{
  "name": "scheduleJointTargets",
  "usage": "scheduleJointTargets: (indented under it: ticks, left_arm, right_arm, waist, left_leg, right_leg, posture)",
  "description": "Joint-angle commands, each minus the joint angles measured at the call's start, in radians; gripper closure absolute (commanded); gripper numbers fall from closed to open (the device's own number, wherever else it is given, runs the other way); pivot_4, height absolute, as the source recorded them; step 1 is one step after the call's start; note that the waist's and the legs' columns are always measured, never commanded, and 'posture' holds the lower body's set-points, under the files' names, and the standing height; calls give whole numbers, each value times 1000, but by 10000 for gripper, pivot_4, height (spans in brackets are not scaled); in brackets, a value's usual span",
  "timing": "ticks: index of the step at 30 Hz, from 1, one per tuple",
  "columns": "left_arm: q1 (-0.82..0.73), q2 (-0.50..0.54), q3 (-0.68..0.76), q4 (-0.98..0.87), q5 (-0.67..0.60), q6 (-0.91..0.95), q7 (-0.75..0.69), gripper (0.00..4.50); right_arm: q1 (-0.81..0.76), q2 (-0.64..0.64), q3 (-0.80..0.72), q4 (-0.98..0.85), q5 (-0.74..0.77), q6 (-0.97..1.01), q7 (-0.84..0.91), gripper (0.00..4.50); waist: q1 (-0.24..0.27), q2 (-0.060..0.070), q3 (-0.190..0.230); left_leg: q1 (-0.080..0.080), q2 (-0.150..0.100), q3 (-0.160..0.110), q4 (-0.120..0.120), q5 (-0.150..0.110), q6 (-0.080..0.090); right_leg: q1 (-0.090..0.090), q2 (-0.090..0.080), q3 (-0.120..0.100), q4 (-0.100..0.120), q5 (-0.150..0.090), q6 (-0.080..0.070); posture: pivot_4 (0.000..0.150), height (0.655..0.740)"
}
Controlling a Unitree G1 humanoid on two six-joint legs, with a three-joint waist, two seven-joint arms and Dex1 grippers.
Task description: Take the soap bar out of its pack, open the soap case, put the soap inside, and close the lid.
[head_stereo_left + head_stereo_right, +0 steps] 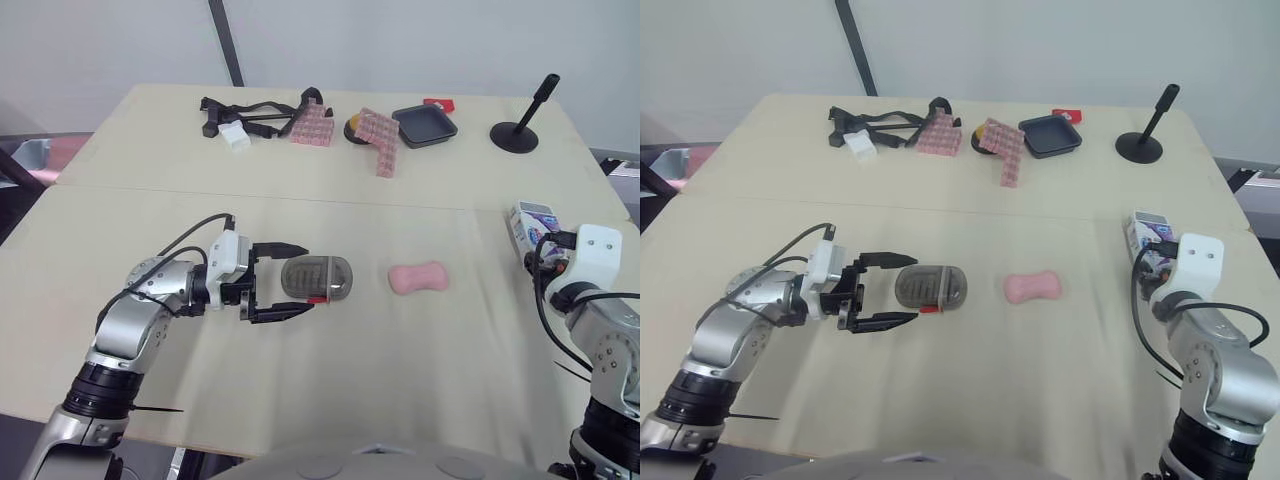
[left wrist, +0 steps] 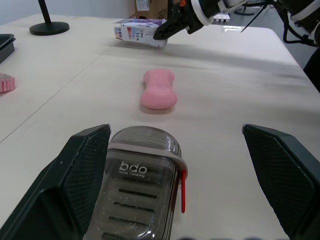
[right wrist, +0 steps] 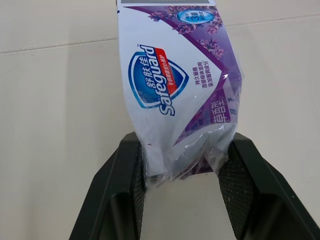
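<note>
The closed soap case (image 1: 315, 277) was bracketed on the table (image 1: 400, 380) by the left gripper (image 1: 307, 277), its jaws spread. The pink soap bar (image 1: 417, 278) was laid bare just beside the case. Well beyond the soap bar, the soap pack (image 3: 185, 90) was clamped by the right gripper (image 3: 182, 165).

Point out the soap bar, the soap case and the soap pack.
soap bar (image 1: 418, 278), left eye view, its narrow middle
soap case (image 1: 315, 277), left eye view, lid top
soap pack (image 3: 180, 95), right wrist view, printed front

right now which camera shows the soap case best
The left wrist view: the soap case sits close up inside the open left claw, its lettering and slotted top legible. The two eye views show it from above, smaller.
</note>
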Motion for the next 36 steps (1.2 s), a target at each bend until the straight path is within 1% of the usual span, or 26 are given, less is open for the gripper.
scheduleJointTargets:
  ticks: [1, 5, 16, 19, 22, 24, 27, 30, 33, 35, 36]
  left_arm:
    - [-4, 1, 28, -43, -56, 25, 1, 0]
    - [-9, 1, 33, -44, -71, 41, 14, 0]
    - [-5, 5, 24, -43, -45, 21, 7, 0]
    - [-4, 4, 21, -42, -40, 17, 9, 0]
    - [-3, 4, 21, -42, -35, 15, 11, 0]
    - [-2, 3, 20, -42, -33, 14, 14, 0]
    - [-1, 3, 18, -41, -31, 12, 14, 0]
    - [2, 3, 17, -43, -29, 11, 14, 0]
    - [4, 4, 17, -42, -26, 8, 12, 0]
    - [4, 5, 18, -38, -23, 5, 10, 0]
    - [3, 5, 18, -35, -22, 4, 10, 0]
  right_arm:
    - [-11, 2, -3, -30, -10, -13, -16, 24711]
    - [-6, -20, 14, -15, -20, -49, -12, 24711]
    - [-17, -21, -19, 20, 7, -46, 11, 24711]
    - [-20, -29, -16, 24, 6, -46, 15, 16518]
    - [-21, -35, -13, 23, 7, -44, 18, 6082]
    - [-18, -43, -7, 19, 5, -47, 23, 145]
    - [-12, -60, 5, 11, 0, -56, 34, 145]
    - [4, -104, 32, -9, -11, -77, 62, 145]
    - [30, -213, 78, -35, -34, -155, 129, 145]
    - [39, -301, 95, -34, -33, -256, 222, 145]
    - [35, -318, 86, -23, -5, -309, 279, 145]
  waist:
    - [0, 0, 0]
    - [-1, 0, 0]
    - [-2, 0, 0]
    - [-2, 0, 0]
    - [-3, 0, 0]
    - [-3, 0, 0]
    - [-3, 0, 0]
    - [-2, 0, 0]
    - [-2, 0, 0]
    - [-3, 0, 0]
    - [-4, 0, 0]
  left_leg:
    - [0, 0, 0, -1, 0, -1]
    - [3, 0, 0, -6, 2, -3]
    - [8, 0, 0, -12, 3, -5]
    - [8, 0, 0, -13, 3, -5]
    - [8, 0, 0, -13, 3, -5]
    - [8, 0, 0, -13, 3, -5]
    - [8, 0, 0, -13, 3, -5]
    - [8, 0, 0, -13, 3, -5]
    - [9, 0, 0, -13, 3, -5]
    - [10, 0, -1, -14, 3, -6]
    - [12, 0, -1, -15, 3, -6]
  right_leg:
    - [1, 0, 0, 0, 0, 0]
    - [4, 0, 0, -1, 0, 0]
    - [9, 1, 0, -5, 0, 0]
    - [9, 1, 0, -5, 0, 0]
    - [9, 1, 0, -5, 0, 0]
    - [9, 1, 0, -5, 0, 0]
    - [10, 1, 0, -5, 0, 0]
    - [10, 1, 0, -6, 0, 0]
    - [10, 1, 0, -6, 0, 0]
    - [13, 1, -1, -8, 0, 0]
    - [14, 1, -1, -9, 0, 0]
  posture:
    - [1500, 7398]
    - [1500, 7398]
    - [1500, 7398]
    - [1500, 7398]
    - [1500, 7398]
    - [1500, 7398]
    - [1500, 7398]
    - [1500, 7398]
    - [1500, 7398]
    - [1500, 7398]
    - [1500, 7398]
